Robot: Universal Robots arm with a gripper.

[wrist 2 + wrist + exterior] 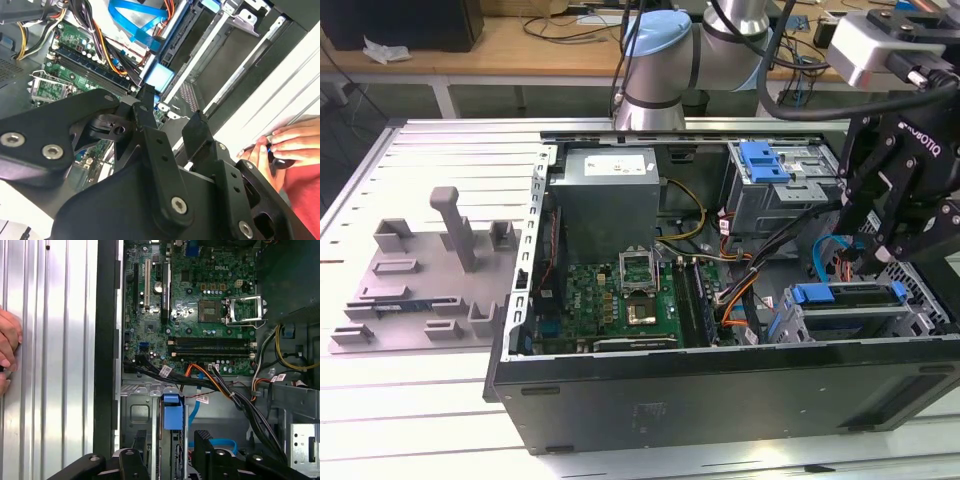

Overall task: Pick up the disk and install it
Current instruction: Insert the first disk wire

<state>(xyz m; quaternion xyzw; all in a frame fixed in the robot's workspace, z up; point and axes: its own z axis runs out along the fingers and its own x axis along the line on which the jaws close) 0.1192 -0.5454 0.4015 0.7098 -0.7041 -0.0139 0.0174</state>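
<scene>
Hand (172, 452) open: fingers (202, 442) spread, nothing between them. We find it hovering over the drive bay at the exterior view's lower right. The disk (850, 310) sits in that bay inside the computer case (720, 385). Its blue carrier tab lies just ahead of the fingertips in both wrist views.

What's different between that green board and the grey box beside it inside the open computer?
The motherboard is green, thin and covered in sockets and slots; the grey box is plain metal with a white label. The motherboard lies flat against the case floor, while the grey box rises as a solid block. Both sit inside the open computer case, side by side.
</scene>
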